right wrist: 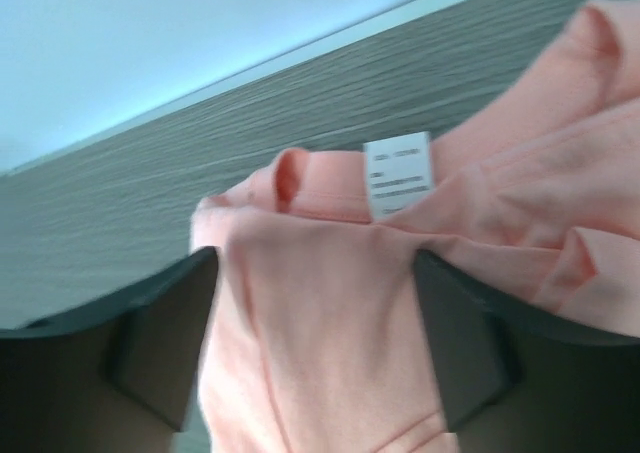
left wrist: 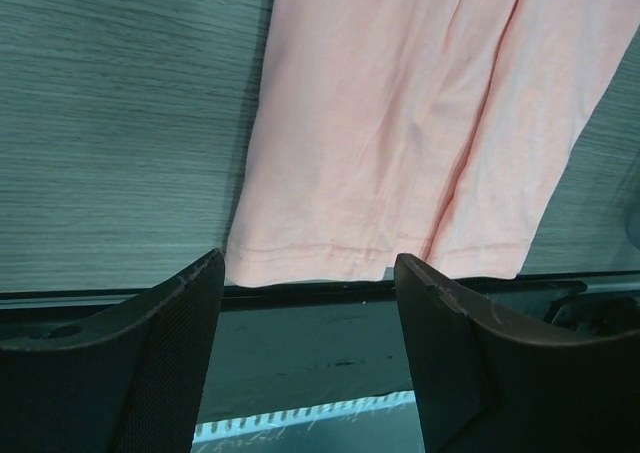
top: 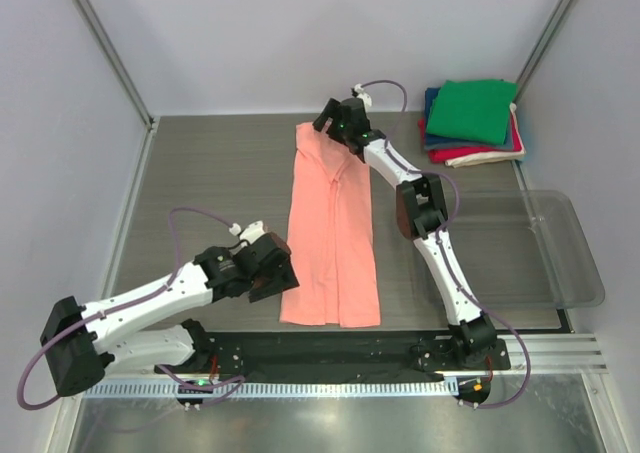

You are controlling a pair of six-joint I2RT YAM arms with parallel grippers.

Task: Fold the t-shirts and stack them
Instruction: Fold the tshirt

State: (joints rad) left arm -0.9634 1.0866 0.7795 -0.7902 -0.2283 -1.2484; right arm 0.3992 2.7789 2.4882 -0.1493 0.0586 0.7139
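A salmon-pink t-shirt (top: 335, 223) lies folded lengthwise as a long strip down the middle of the table. My left gripper (top: 275, 278) hovers at its near left corner. It is open in the left wrist view (left wrist: 310, 263), with the shirt's hem (left wrist: 330, 248) just beyond the fingertips. My right gripper (top: 335, 123) is at the far collar end. It stands open (right wrist: 315, 268), its fingers wide apart on either side of bunched pink cloth (right wrist: 330, 323), near the white neck label (right wrist: 398, 173). Folded shirts, green on top (top: 470, 113), are stacked at the far right.
A clear plastic tray (top: 565, 263) sits at the right, beside the right arm. The black front rail (left wrist: 350, 291) runs just below the shirt's hem. White walls close the table at the back and on both sides.
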